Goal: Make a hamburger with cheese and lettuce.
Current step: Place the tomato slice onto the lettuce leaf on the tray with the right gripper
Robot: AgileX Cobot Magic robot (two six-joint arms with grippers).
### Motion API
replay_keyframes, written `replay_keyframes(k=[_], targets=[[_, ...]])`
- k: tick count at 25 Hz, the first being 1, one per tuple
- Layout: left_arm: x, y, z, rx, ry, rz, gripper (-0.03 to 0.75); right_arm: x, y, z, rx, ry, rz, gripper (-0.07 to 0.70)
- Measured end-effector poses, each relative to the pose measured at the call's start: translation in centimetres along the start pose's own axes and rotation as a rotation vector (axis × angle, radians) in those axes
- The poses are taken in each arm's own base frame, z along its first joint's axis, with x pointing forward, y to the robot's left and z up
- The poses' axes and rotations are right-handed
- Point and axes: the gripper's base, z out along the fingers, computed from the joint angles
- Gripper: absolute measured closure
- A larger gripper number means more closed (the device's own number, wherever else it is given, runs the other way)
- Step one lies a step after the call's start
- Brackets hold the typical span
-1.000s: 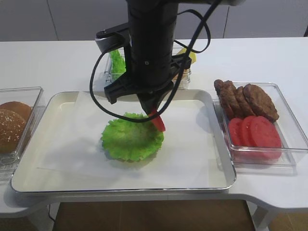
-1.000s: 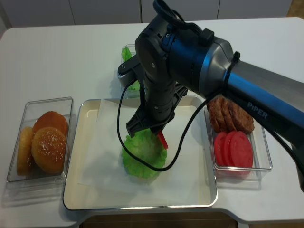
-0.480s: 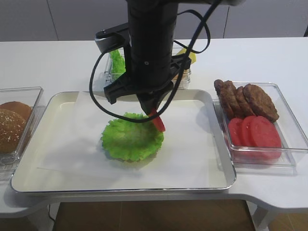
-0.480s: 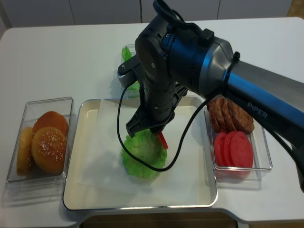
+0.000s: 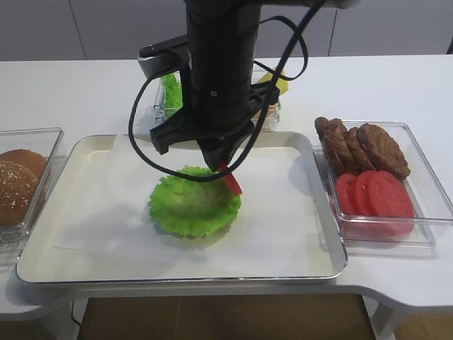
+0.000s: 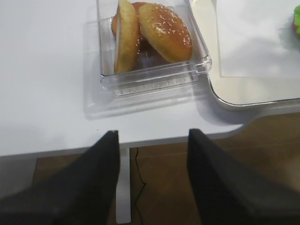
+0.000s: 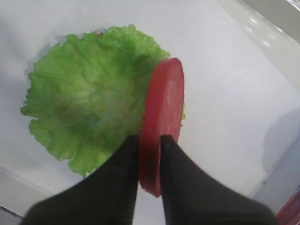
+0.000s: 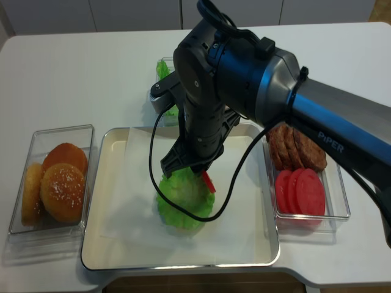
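The hamburger (image 5: 192, 207) is a low stack topped by the frilly green lettuce (image 7: 89, 103), and it lies on white paper in the tray (image 5: 71, 261). It also shows in the realsense view (image 8: 182, 200). My right gripper (image 7: 150, 140) is shut on a red tomato slice (image 7: 165, 108) and holds it on edge just above the stack's right rim (image 5: 230, 178). The cheese (image 5: 277, 79) shows only as a yellow bit behind the arm. My left gripper (image 6: 153, 133) is open and empty over the table's front left edge.
A clear box of seeded buns (image 5: 18, 185) stands left of the tray and shows in the left wrist view (image 6: 150, 33). A clear box with brown patties (image 5: 361, 145) and tomato slices (image 5: 374, 195) stands at the right. A box of spare lettuce (image 8: 162, 72) stands behind the tray.
My right gripper with the tomato slice has shifted very slightly to the left over the lettuce. Nothing else moved.
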Motion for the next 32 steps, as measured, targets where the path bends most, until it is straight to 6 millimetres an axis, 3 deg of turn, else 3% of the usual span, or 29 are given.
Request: replay_keyframes(k=[19, 32], targets=[[0.0, 0.0, 0.0, 0.0, 0.0, 0.0, 0.363, 0.01, 0.07, 0.0, -0.007, 0.001, 0.003, 0.484], [0.0, 0.0, 0.0, 0.0, 0.0, 0.0, 0.363, 0.02, 0.38, -0.01, -0.041, 0.002, 0.015, 0.149]])
